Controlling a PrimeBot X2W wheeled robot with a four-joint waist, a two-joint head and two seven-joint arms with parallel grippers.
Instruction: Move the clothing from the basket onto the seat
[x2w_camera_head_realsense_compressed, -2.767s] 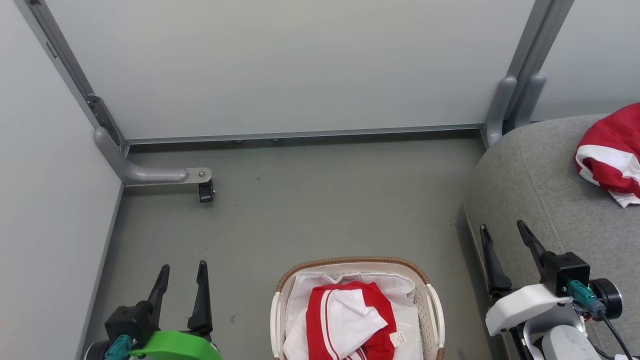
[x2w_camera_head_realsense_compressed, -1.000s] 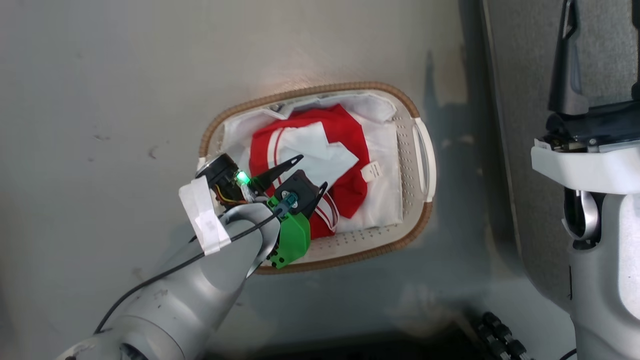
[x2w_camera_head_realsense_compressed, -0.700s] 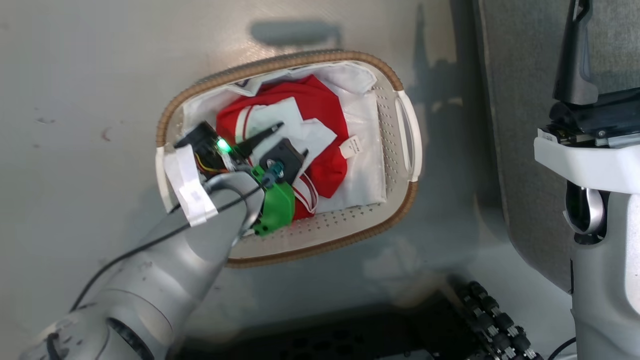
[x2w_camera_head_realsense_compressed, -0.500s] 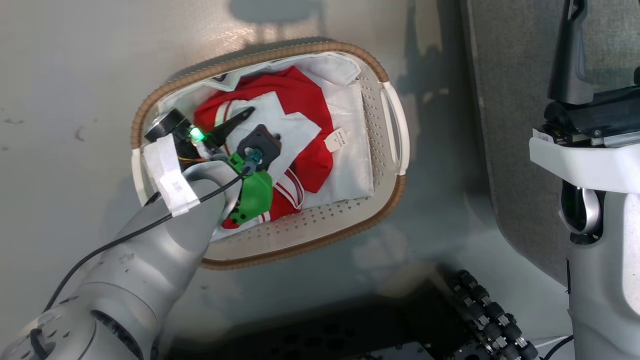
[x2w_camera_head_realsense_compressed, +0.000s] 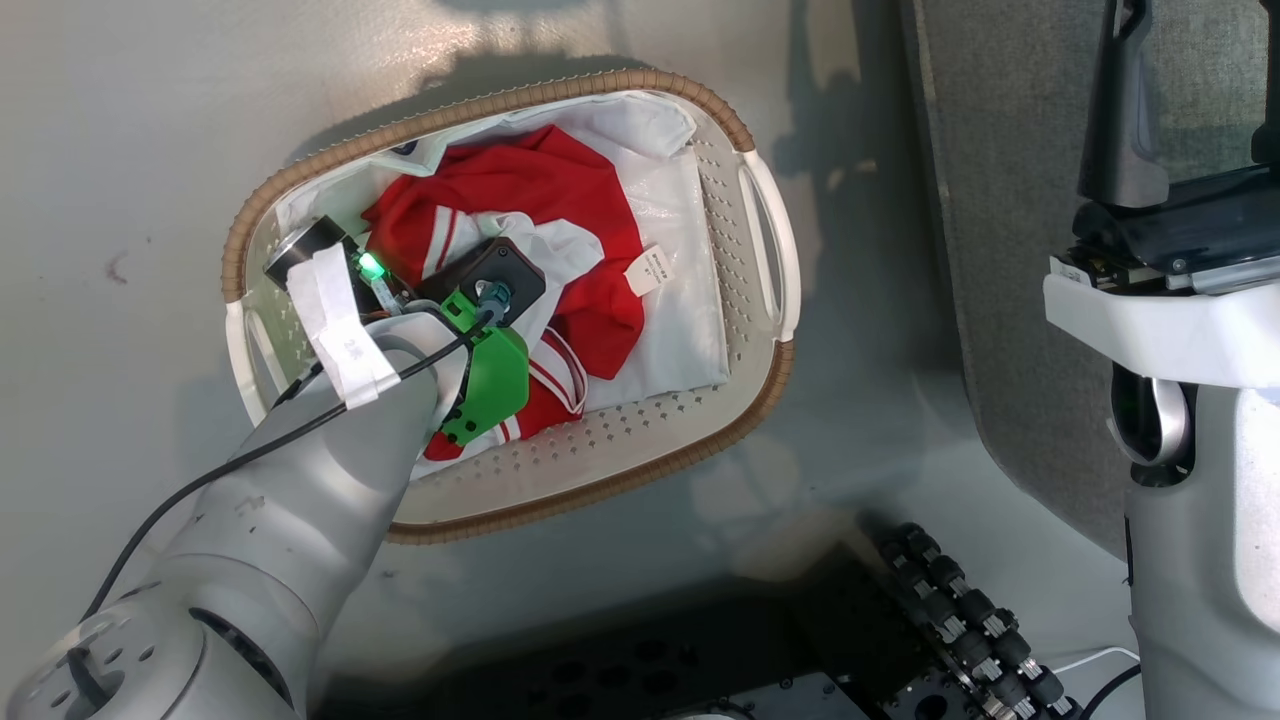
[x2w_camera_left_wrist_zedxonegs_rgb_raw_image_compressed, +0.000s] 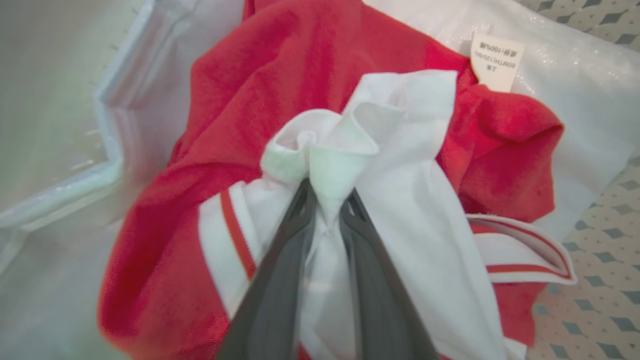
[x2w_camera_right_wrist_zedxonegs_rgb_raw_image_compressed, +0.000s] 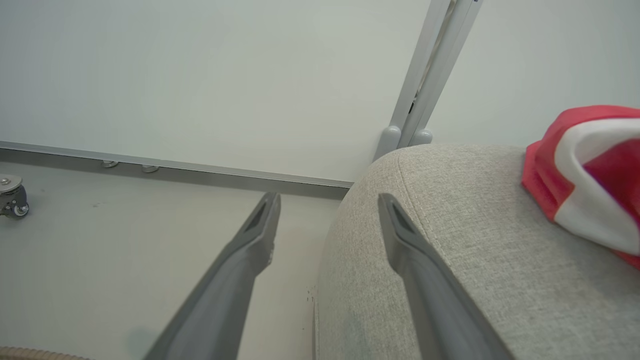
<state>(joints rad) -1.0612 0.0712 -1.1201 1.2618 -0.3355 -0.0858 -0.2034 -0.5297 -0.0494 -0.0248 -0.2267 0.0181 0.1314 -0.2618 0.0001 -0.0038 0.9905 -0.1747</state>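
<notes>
Down in basket (x2w_camera_head_realsense_compressed: 640, 470), left gripper (x2w_camera_left_wrist_zedxonegs_rgb_raw_image_compressed: 327, 196) pinched tight on white fold of garment (x2w_camera_left_wrist_zedxonegs_rgb_raw_image_compressed: 300, 85). Grasp step. Next, likely: lift clear of rim, carry to seat (x2w_camera_right_wrist_zedxonegs_rgb_raw_image_compressed: 450, 225). Right gripper (x2w_camera_right_wrist_zedxonegs_rgb_raw_image_compressed: 327, 210) spread, idle.

a small caster (x2w_camera_right_wrist_zedxonegs_rgb_raw_image_compressed: 12, 200) sits on the grey floor (x2w_camera_right_wrist_zedxonegs_rgb_raw_image_compressed: 125, 250) below a white panel (x2w_camera_right_wrist_zedxonegs_rgb_raw_image_compressed: 200, 75).

The robot now bends over the basket (x2w_camera_head_realsense_compressed: 640, 432). Its left gripper (x2w_camera_left_wrist_zedxonegs_rgb_raw_image_compressed: 328, 196), earlier open and off to the basket's side, is down inside it, jaws pinched shut on a bunched white fold of the red clothing (x2w_camera_left_wrist_zedxonegs_rgb_raw_image_compressed: 300, 65).
</notes>
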